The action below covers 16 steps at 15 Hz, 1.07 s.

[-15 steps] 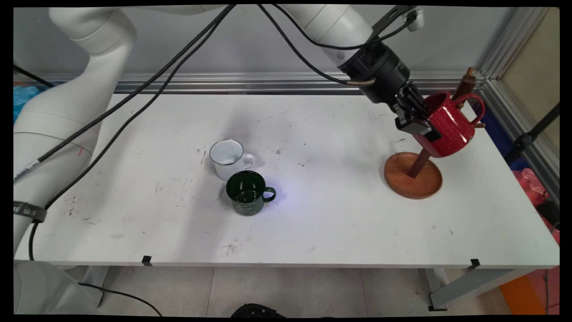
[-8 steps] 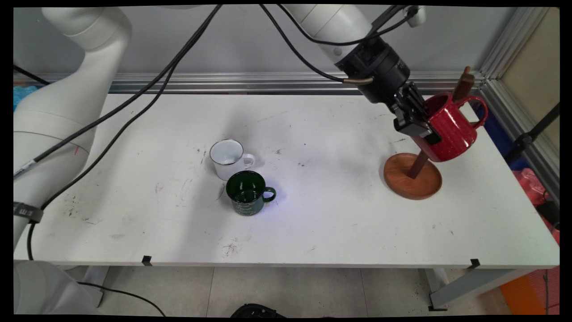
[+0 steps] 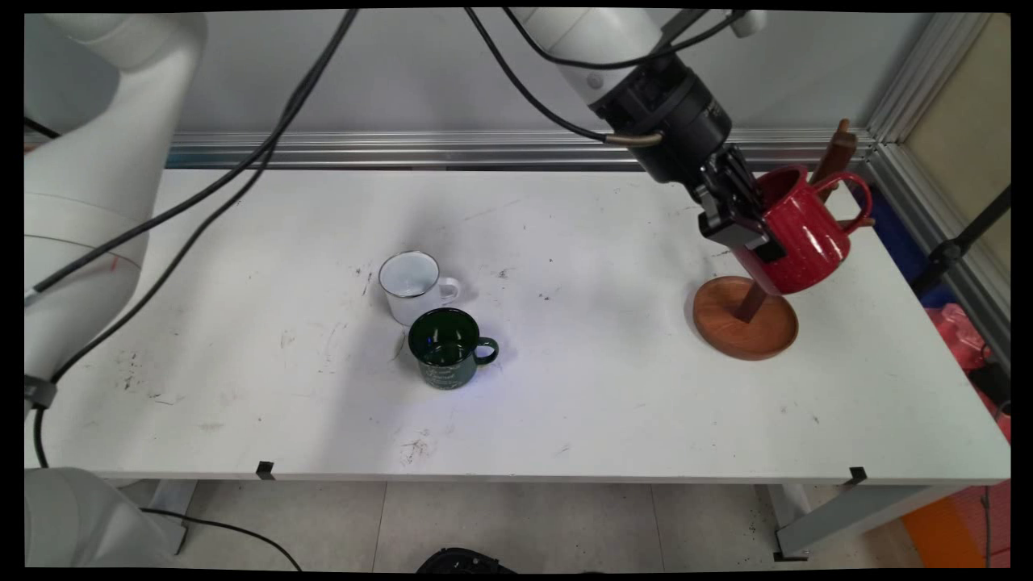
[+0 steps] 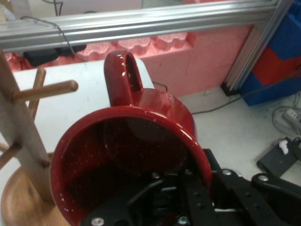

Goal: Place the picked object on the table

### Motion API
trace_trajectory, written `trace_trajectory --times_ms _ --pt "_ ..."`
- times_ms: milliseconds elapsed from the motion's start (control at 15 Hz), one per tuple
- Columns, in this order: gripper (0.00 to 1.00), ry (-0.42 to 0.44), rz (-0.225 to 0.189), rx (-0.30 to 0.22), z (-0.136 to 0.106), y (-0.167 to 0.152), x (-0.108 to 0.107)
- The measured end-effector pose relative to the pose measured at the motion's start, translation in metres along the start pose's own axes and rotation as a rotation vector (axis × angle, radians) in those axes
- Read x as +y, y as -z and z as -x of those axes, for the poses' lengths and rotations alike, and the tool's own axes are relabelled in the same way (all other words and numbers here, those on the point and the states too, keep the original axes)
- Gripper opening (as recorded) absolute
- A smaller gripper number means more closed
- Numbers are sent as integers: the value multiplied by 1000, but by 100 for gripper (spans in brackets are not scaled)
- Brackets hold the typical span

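While my tool [image 3: 754, 230] is clamped on the red mug [image 3: 803, 234], it hangs beside the wooden mug rack [image 3: 746, 319] near the surface's [image 3: 565, 403] right edge, handle unhooked.

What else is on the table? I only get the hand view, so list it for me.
Observer: Two more mugs, a white mug and a green mug, stand upright near the middle of the table, far to the picture's left of the hand.
Operator: Give me their spacing.
Observer: Close together, the white one just behind the green one. I cannot tell if they touch.
Operator: Now tell me how high the red mug sits.
Observer: It hangs tilted in the hand, clear of the table, over the rack's round wooden base.
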Motion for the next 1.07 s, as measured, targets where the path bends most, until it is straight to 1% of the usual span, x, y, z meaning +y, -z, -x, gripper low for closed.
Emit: trace_trajectory --times_ms 333,467,667,800,1067 --pt "0 4 -65 -71 -1 23 25" --pt "0 15 -100 -107 0 32 37" --pt "0 34 -163 -166 1 49 51" --pt "0 45 -211 -204 3 59 57" --pt "0 73 -316 -288 8 79 62"
